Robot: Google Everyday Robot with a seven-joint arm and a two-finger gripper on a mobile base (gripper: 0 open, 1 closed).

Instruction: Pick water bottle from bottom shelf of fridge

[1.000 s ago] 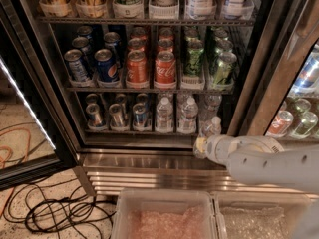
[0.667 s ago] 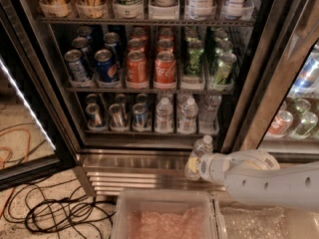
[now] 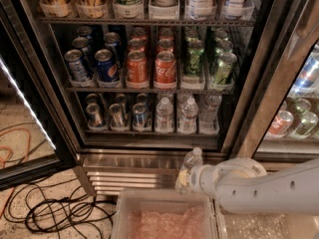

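The fridge (image 3: 249,103) stands open, its frame steel and its inside dark. Its bottom shelf (image 3: 149,131) holds slim silver cans (image 3: 117,115) on the left and clear water bottles (image 3: 164,114) on the right. My gripper (image 3: 185,179) is outside the fridge, in front of the ribbed steel grille (image 3: 129,173) at its base. It is shut on one water bottle (image 3: 191,162), which has a white cap and tilts slightly. My white arm (image 3: 259,188) reaches in from the lower right.
A white bin (image 3: 164,218) with pinkish contents sits just below my gripper. Black cables (image 3: 50,213) and an orange cable (image 3: 10,151) lie on the floor at left. The open door (image 3: 25,108) with a light strip stands at left. A second cooler (image 3: 299,118) stands at right.
My arm has pulled back and down to the left with the water bottle. The bottle has moved from the shelf's right end to in front of the grille.
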